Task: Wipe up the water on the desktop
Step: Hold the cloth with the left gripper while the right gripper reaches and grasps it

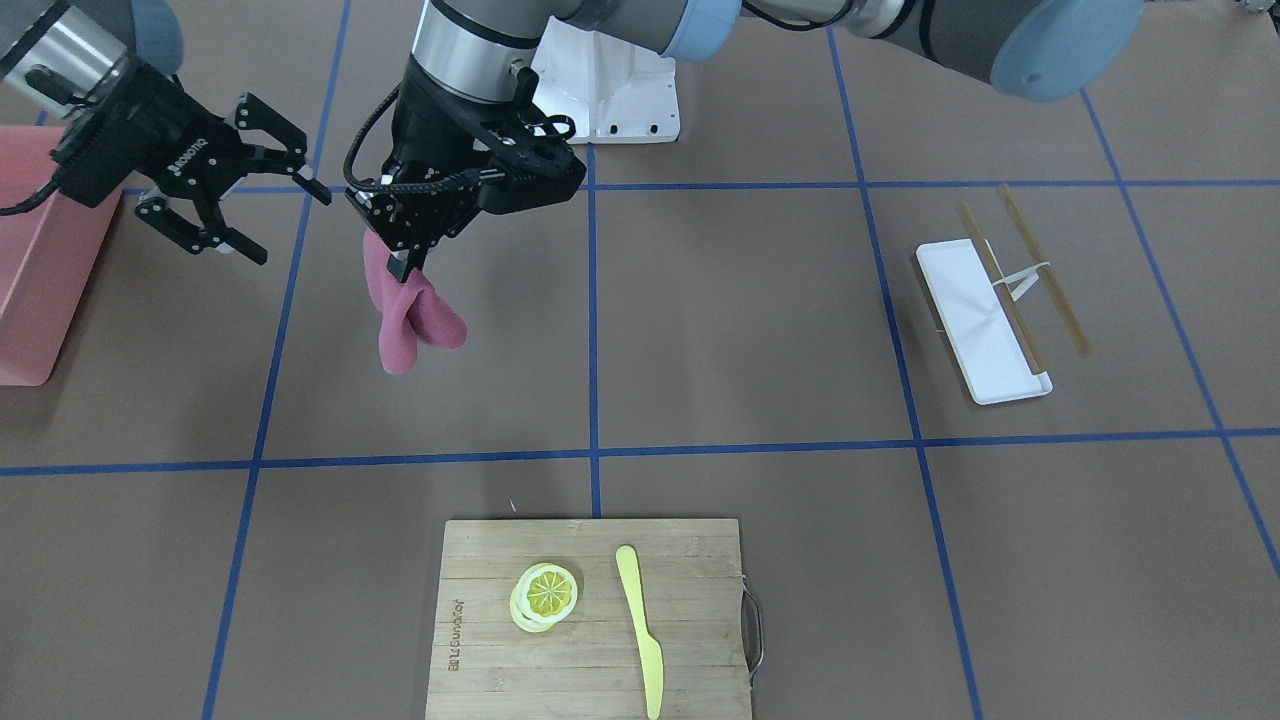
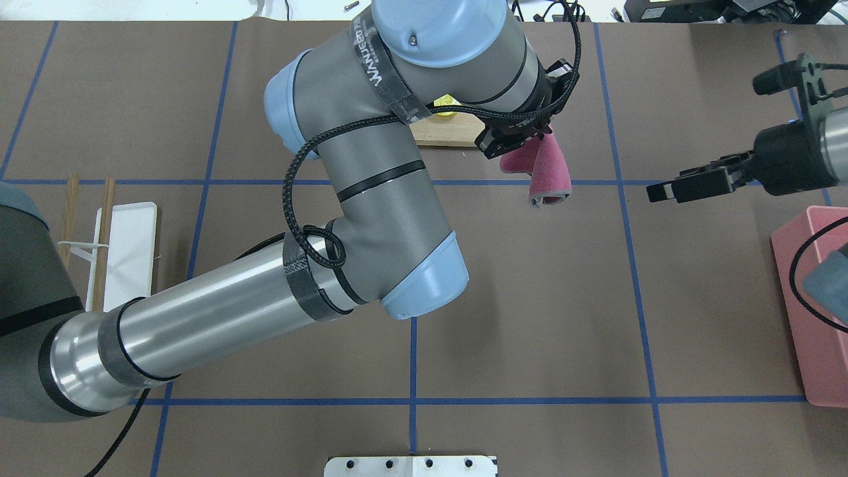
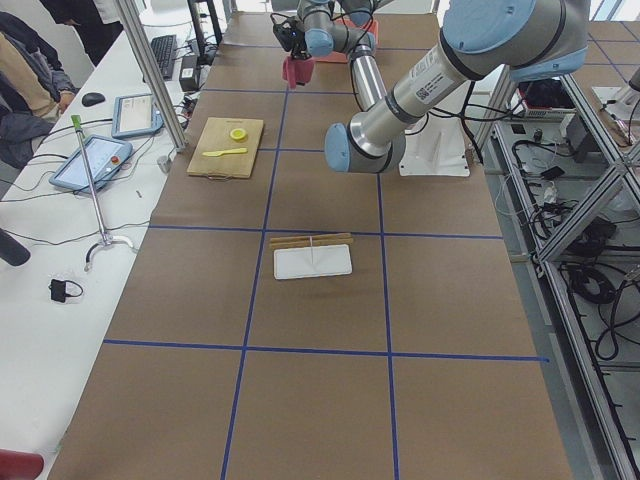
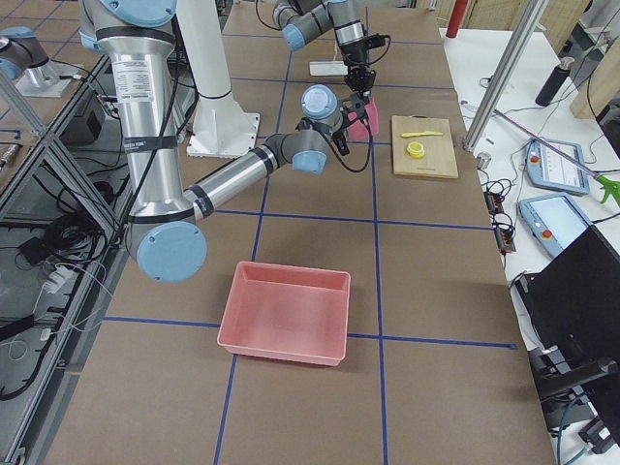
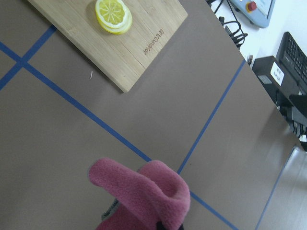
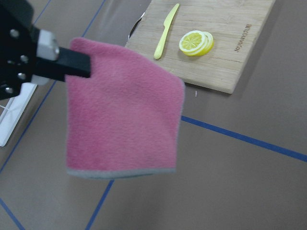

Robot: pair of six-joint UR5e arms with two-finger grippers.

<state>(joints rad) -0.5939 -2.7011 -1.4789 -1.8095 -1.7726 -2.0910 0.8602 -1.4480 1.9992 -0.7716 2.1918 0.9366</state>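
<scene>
My left gripper (image 1: 400, 262) is shut on a pink fleece cloth (image 1: 412, 318), which hangs from it above the brown desktop (image 1: 750, 320) with its blue tape grid. The cloth also shows in the overhead view (image 2: 548, 169), the left wrist view (image 5: 144, 196) and the right wrist view (image 6: 124, 124). My right gripper (image 1: 285, 225) is open and empty. It is level with the cloth, a short way off on the side toward the pink bin, and points at it. I see no water on the desktop.
A bamboo cutting board (image 1: 590, 620) holds lemon slices (image 1: 545, 595) and a yellow knife (image 1: 640, 630). A white board (image 1: 985, 320) with two wooden bars lies on the robot's left side. A pink bin (image 1: 40, 260) stands beside the right arm.
</scene>
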